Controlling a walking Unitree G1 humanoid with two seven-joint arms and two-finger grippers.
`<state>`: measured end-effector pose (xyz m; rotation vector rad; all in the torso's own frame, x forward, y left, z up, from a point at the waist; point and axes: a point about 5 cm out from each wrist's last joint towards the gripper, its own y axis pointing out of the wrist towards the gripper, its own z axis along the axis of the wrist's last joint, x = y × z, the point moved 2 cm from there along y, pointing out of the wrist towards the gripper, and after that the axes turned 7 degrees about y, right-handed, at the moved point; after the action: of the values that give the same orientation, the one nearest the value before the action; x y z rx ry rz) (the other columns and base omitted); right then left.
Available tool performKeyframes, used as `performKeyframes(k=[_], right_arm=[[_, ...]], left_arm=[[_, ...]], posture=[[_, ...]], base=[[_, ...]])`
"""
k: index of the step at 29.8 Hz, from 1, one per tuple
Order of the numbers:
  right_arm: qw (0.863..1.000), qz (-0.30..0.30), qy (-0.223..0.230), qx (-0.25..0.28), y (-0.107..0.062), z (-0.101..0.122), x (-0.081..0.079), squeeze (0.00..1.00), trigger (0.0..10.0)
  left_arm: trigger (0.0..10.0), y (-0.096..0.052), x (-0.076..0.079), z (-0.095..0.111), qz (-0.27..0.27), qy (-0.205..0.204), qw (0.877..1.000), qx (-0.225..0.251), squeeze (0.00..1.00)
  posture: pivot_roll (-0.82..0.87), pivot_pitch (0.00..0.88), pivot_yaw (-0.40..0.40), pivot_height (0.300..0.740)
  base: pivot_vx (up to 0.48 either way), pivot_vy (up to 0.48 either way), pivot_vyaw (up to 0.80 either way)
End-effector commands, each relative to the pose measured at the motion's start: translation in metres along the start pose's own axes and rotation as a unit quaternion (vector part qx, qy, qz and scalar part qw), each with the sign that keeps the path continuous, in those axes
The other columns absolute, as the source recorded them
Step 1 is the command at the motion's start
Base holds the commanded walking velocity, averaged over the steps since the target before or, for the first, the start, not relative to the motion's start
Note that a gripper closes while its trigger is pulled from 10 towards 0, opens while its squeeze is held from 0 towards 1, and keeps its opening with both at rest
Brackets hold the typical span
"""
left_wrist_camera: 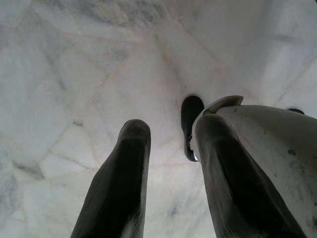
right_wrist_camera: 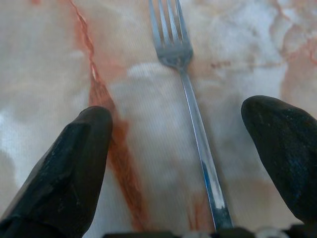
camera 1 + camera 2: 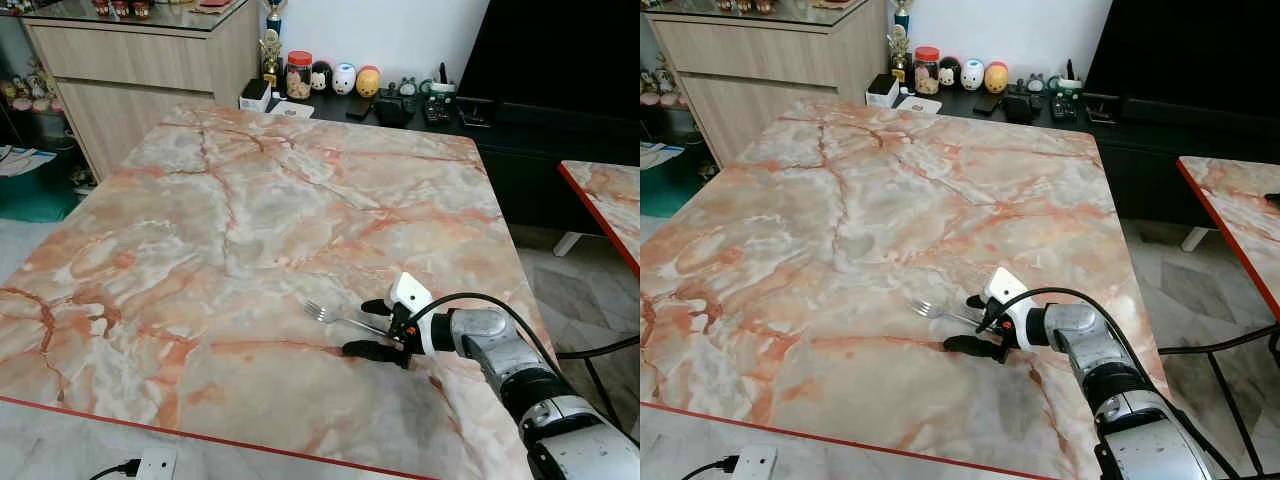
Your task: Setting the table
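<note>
One fork point(image 3: 338, 318) flat on the marble bench point(image 3: 200, 230), at about 4 o'clock from bench centre, tines toward 9 o'clock. Right gripper point(image 3: 372, 327) spread wide, one finger each side of the handle, gripping nothing. Left gripper point(image 1: 168, 163) parted, empty, over floor tiles. At 12 o'clock past the far edge: one red-lidded jar point(image 3: 298, 74) of snacks and three round figurines point(image 3: 343, 78).

A silver metal fork point(image 3: 340, 319) lies flat on the marble table point(image 3: 230, 220), in the near right part of the top, well in from the right edge. Its tines point toward the table's middle and left; its slim handle runs back to the right. It rests on a pale patch just beside a reddish vein.
</note>
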<state>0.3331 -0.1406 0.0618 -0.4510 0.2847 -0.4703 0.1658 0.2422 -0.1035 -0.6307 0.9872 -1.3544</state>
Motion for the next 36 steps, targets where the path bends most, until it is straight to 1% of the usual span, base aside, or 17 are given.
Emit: performKeyframes(k=[1,2,3,4,5,6,36], right_arm=[[1.000,-0.012,-0.008,0.003,-0.0047,0.0066,0.0058,0.00,6.2],[1.000,-0.009,-0.006,0.008,-0.0049,0.0078,0.0058,0.00,4.2],[1.000,-0.010,-0.005,0.009,-0.0049,0.0080,0.0061,0.00,1.7],[1.000,-0.015,-0.005,0.005,-0.0049,0.0067,0.0067,0.00,0.7],[1.000,-0.015,-0.005,0.005,-0.0049,0.0067,0.0067,0.00,0.7],[1.000,-0.014,-0.006,0.001,-0.0044,0.0045,0.0059,0.00,0.0],[1.000,0.000,-0.017,0.002,-0.0050,0.0052,0.0039,0.00,0.0]], left_arm=[[10.0,0.0001,0.0034,-0.0018,-0.003,-0.005,1.000,-0.006,0.00],[10.0,0.0001,0.0034,-0.0017,-0.003,-0.005,1.000,-0.006,0.00],[10.0,0.0002,0.0033,-0.0016,-0.003,-0.005,1.000,-0.006,0.00],[10.0,0.0002,0.0034,-0.0015,-0.003,-0.006,1.000,-0.006,0.00],[10.0,0.0002,0.0034,-0.0015,-0.003,-0.006,1.000,-0.006,0.00],[10.0,0.0002,0.0035,-0.0014,-0.004,-0.006,1.000,-0.006,0.00],[10.0,0.0004,0.0039,-0.0005,-0.008,-0.007,1.000,-0.006,0.00]], posture=[[0.17,0.000,-0.103,0.707],[0.17,0.000,-0.103,0.707],[0.17,0.000,-0.100,0.707],[0.17,0.000,-0.101,0.707],[0.17,0.000,-0.101,0.707],[0.17,0.000,-0.103,0.707],[0.17,0.000,-0.101,0.707]], base=[[0.000,0.000,0.00],[0.000,0.000,0.00],[0.000,0.000,0.00],[0.000,0.000,0.00],[0.000,0.000,0.00],[0.000,0.000,0.00],[0.000,0.000,0.00]])
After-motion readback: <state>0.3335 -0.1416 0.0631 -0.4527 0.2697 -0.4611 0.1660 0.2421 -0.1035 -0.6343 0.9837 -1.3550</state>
